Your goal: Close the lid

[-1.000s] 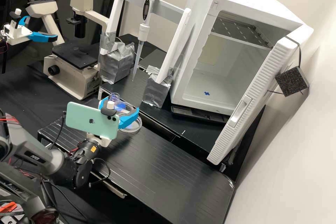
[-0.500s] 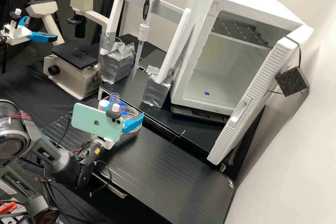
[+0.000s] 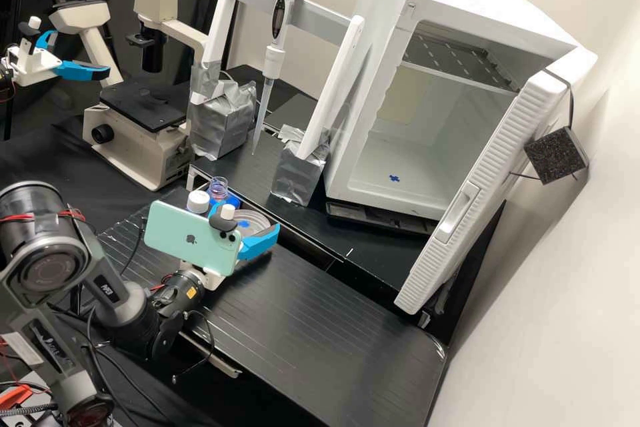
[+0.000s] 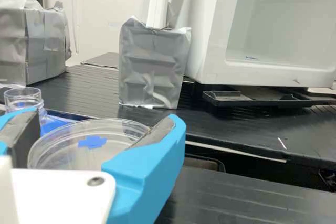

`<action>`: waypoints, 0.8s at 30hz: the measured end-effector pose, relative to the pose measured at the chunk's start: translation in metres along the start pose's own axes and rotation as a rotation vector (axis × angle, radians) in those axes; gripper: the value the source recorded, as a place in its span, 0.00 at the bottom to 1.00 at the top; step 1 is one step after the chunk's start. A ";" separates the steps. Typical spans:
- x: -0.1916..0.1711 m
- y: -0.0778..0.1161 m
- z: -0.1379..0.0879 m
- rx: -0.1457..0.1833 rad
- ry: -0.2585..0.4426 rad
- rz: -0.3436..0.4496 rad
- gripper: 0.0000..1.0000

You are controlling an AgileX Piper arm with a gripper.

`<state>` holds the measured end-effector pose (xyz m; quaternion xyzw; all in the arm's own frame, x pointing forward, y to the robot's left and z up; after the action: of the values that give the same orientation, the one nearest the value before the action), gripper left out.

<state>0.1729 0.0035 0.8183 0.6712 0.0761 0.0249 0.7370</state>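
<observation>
In the high view my gripper (image 3: 247,217) is low over the near bench step, behind the green phone on its wrist. Its blue fingers hold a clear round dish lid (image 3: 255,221) with a blue mark on top. From the wrist, the gripper (image 4: 105,118) has one dark pad at each side of the clear lid (image 4: 124,130), which looks nearly level. The lid's near rim is hidden behind the white gripper body. Whether it touches the dish base beneath, I cannot tell.
Close behind the lid stand a white-capped bottle (image 3: 198,201), an open clear vial (image 3: 218,188) and a blue holder (image 3: 233,201). A pipette (image 3: 275,53) hangs on a taped stand; the white incubator (image 3: 373,113) has its door open at right. A microscope (image 3: 143,120) stands back left.
My gripper has moved right and toward the bench's near edge with the lid between its fingers. The white-capped bottle has come into sight from behind the phone.
</observation>
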 end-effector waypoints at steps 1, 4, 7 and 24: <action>0.000 0.000 0.000 0.000 0.001 0.001 0.00; 0.000 0.000 0.000 0.000 0.002 0.002 0.00; 0.000 0.000 0.000 0.002 -0.001 0.001 1.00; -0.017 0.018 0.003 -0.013 -0.017 0.047 1.00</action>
<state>0.1581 0.0003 0.8377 0.6681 0.0539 0.0370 0.7412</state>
